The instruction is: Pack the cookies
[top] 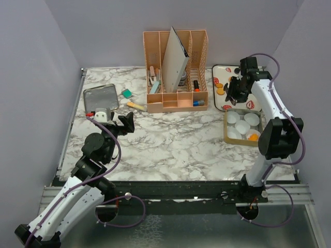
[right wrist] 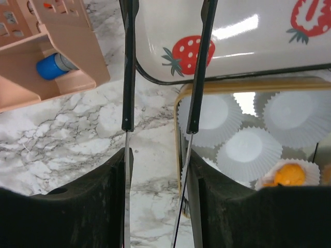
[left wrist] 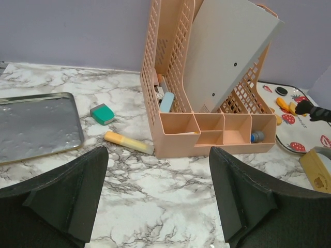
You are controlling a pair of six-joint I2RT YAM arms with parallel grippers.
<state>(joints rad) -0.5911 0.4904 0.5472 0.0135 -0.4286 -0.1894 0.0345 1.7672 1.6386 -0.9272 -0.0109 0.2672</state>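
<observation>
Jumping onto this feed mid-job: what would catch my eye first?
The peach desk organiser, with a grey folder leaning in it, dominates the back centre of the marble table. On the right, the right gripper holds black-tipped tweezers near where the strawberry-print tray meets the box of white paper cups. An orange cookie sits in one of the cups.

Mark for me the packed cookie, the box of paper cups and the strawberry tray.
Packed cookie (right wrist: 288, 174), right wrist view, on its orange top.
Box (right wrist: 258, 84), right wrist view, on its tan rim.
Strawberry tray (right wrist: 258, 51), right wrist view, on its bare white floor.
</observation>
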